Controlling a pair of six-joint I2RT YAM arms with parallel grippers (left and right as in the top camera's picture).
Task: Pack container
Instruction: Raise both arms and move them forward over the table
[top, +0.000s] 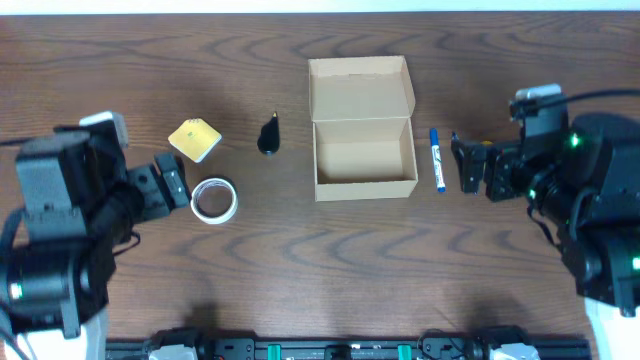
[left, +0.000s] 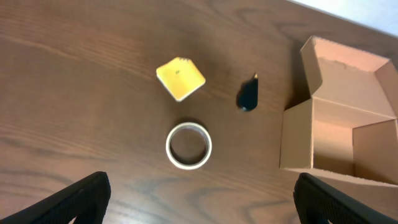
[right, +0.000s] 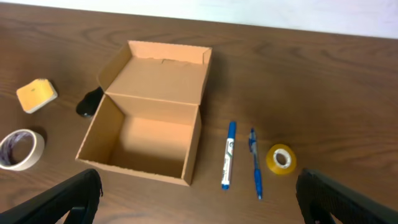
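The tan cardboard container (top: 362, 150) stands open and empty at the table's middle, its flap lid folded back; it also shows in the left wrist view (left: 339, 134) and the right wrist view (right: 146, 124). Left of it lie a black object (top: 269, 135), a yellow sticky-note pad (top: 194, 139) and a white tape ring (top: 213, 199). Right of it lie a blue and white marker (top: 437, 160), a blue pen (right: 255, 163) and a yellow tape roll (right: 281, 158). My left gripper (top: 167, 185) is open and empty left of the white ring. My right gripper (top: 468, 165) is open and empty right of the marker.
The wooden table (top: 330, 260) has a pale edge along the back. A black rail (top: 330, 350) runs along the front edge between the two arm bases.
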